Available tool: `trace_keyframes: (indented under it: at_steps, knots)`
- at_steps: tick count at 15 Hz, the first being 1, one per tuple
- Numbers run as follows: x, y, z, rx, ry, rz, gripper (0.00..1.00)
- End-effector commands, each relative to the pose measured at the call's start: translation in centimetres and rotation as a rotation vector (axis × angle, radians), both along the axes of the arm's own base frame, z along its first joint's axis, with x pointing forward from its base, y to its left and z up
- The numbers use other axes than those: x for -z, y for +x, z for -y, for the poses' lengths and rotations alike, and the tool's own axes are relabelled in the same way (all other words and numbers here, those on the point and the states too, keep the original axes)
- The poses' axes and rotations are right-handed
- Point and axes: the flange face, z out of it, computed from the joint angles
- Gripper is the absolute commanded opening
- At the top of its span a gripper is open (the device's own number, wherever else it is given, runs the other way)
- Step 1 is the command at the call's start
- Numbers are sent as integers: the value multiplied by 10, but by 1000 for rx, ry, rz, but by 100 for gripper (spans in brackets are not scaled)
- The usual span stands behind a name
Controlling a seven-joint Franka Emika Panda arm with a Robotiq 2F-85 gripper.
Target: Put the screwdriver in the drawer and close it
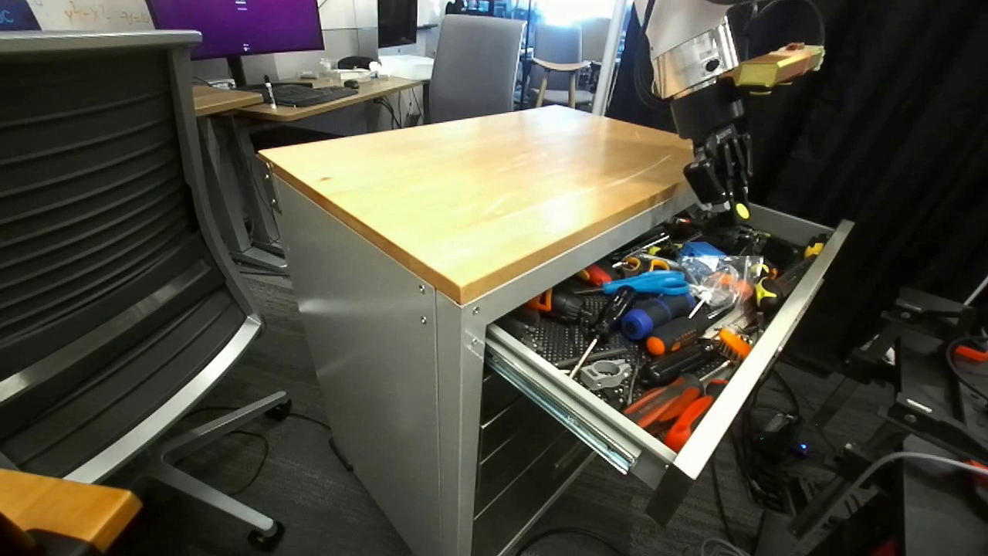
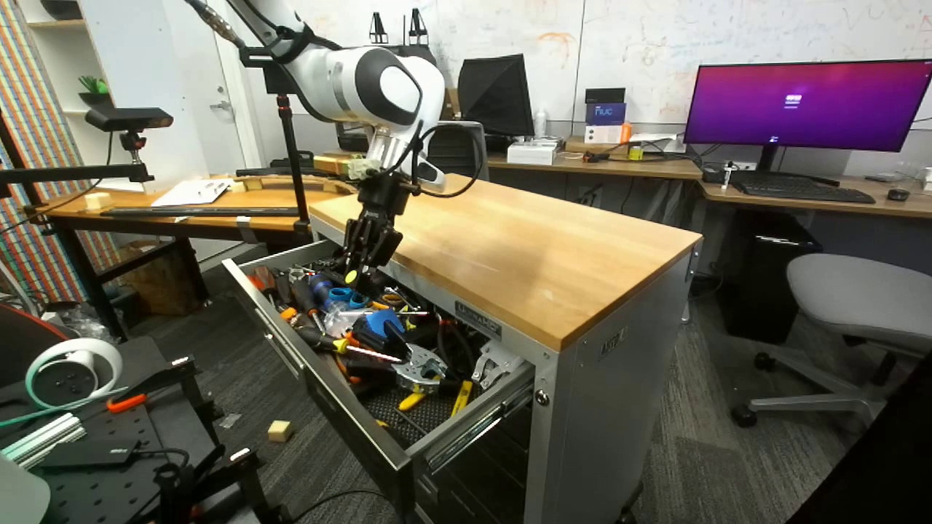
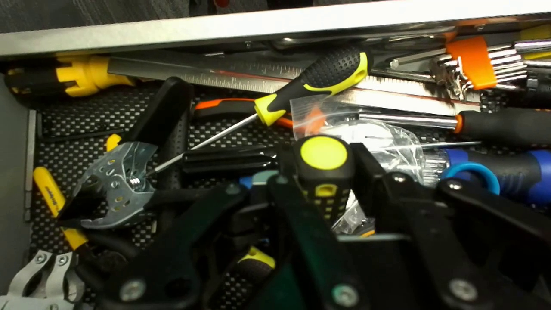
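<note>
The stubby screwdriver, black with a round yellow end, sits between my fingers in the wrist view. My gripper is shut on it. Its yellow end also shows in both exterior views, as the screwdriver and the screwdriver at my fingertips. My gripper is over the far part of the open drawer, and my gripper points down above the tools. The wide light-grey drawer is pulled out and full of tools. Its rim shows in the wrist view and its front in an exterior view.
The cabinet's wooden top stands beside the gripper, its edge above the drawer. In the drawer lie a long yellow-black screwdriver, a metal clamp, a clear plastic bag and light-blue scissors. A black cart stands before the drawer.
</note>
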Motion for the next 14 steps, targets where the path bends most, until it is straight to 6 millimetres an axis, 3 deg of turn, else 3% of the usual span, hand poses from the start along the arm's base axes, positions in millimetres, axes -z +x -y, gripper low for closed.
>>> trace_keyframes:
  at_steps: [1, 2, 3, 5, 10, 14]
  knots:
    - [-2, -7, -1, -22, 9, -10, 12]
    - [-1, -8, -1, -19, 9, -13, 13]
    - [-1, -8, -1, -17, 15, -15, 61]
    - [-3, -8, -1, -21, 16, -8, 61]
    - [-13, -26, 15, 11, -34, -101, 100]
    - [-19, -49, 38, 51, -24, -243, 100]
